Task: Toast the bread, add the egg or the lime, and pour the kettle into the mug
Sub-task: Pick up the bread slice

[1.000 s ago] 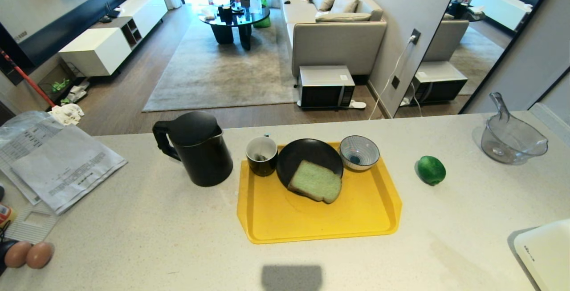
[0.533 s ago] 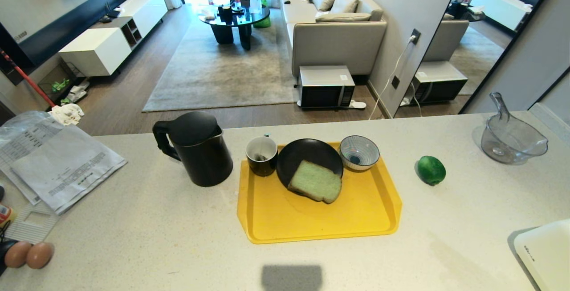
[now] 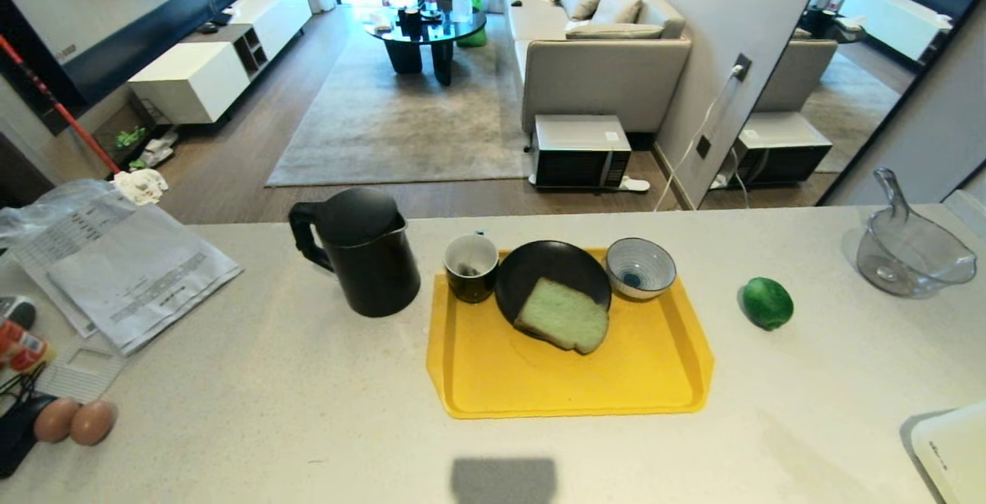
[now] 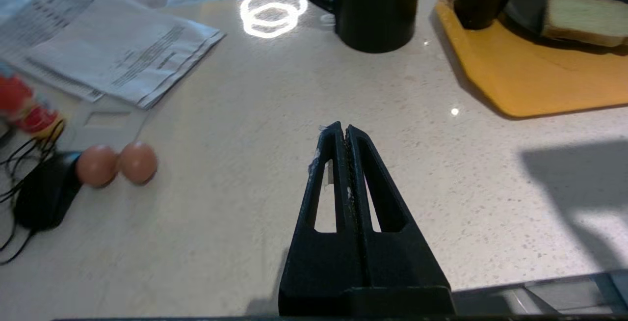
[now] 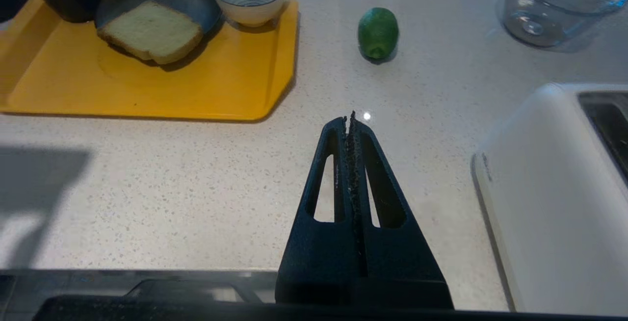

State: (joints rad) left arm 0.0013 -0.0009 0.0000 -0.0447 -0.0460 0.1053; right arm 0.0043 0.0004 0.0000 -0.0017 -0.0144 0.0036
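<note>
Countertop [image 3: 308,381]: pale speckled stone, smooth, faintly glossy.

Tray [image 3: 570,381]: yellow plastic, rectangular with clipped corners and a raised rim, at centre of the counter.

Plate [image 3: 543,269]: round, matte black, at the tray's far side.

Bread [image 3: 562,315]: thick square slice, pale green crumb, brown crust, lying half on the plate and overhanging its near edge onto the tray.

Mug [image 3: 471,267]: small cylinder, glossy black outside, white inside, on the tray's far left corner, just beside the plate.

Bowl [image 3: 641,267]: blue-and-white striped, round, on the tray's far right, just beside the plate.

Kettle [image 3: 360,251]: tall, matte black, domed lid, loop handle turned left; on the counter left of the tray, near the mug.

Lime [image 3: 767,303]: glossy dark green, rounded, alone on the counter right of the tray.

Glass jug [image 3: 909,253]: clear, handled, far right.

Toaster [image 5: 554,188]: white, smooth, rounded corner, near right edge.

Two plain brown eggs [image 3: 75,421]: touching, near left edge, beside printed papers [image 3: 127,273].

Left gripper [image 4: 343,132]: black ribbed fingers pressed together, empty, over bare counter.

Right gripper [image 5: 349,120]: fingers likewise together, empty, between tray and toaster.
</note>
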